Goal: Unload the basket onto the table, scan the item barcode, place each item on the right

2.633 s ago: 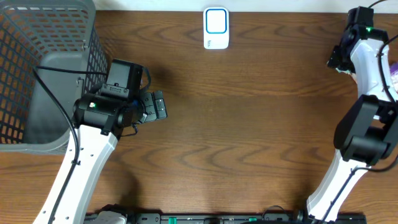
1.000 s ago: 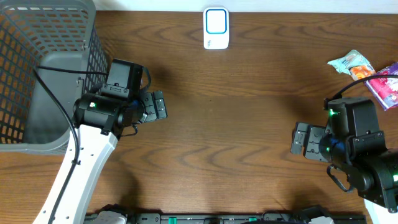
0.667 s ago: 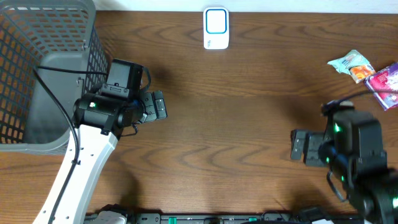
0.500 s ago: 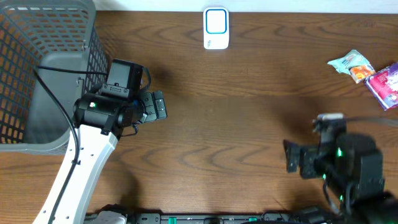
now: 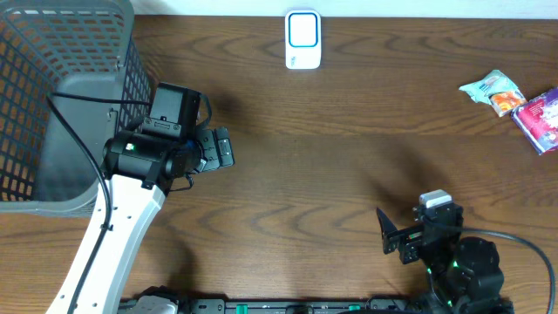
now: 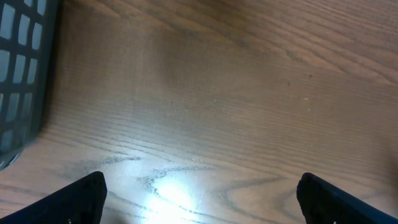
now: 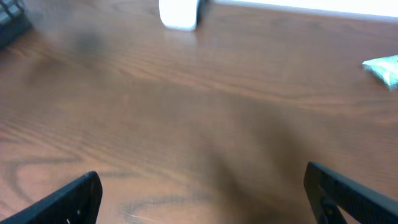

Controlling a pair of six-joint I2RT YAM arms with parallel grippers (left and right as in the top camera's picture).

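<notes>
Two arms: both work over the wooden table [image 5: 331,166], and neither holds anything.
Right gripper [image 5: 385,237]: nearest of all, close to the front edge on the right side, pointing toward the table's middle.
Right fingers: spread wide; the right wrist view shows the two dark tips in the bottom corners around the right gripper's centre [image 7: 214,198], with only bare wood between them.
Left gripper [image 5: 225,148]: further back on the left half, just beside the basket and pointing to the right.
Left fingers: spread wide as well; in the left wrist view the left gripper [image 6: 205,200] frames nothing but wood grain and a bright glare patch.
Pink packet [image 5: 540,118]: far right, cut off by the picture's edge, lying flat and well apart from both grippers.
Teal packet [image 5: 491,90]: just beside the pink packet on its far left side, crumpled, with an orange patch; its corner shows at the right margin of the right wrist view [image 7: 382,67].
Barcode: not legible on either packet.
Grey basket [image 5: 87,44]: far left corner, mesh walls; a strip of it shows in the left wrist view [image 6: 18,62].
White scanner [image 5: 302,39]: farthest, at the back edge near the centre, blue-rimmed face up; blurred at the top of the right wrist view [image 7: 179,14].
</notes>
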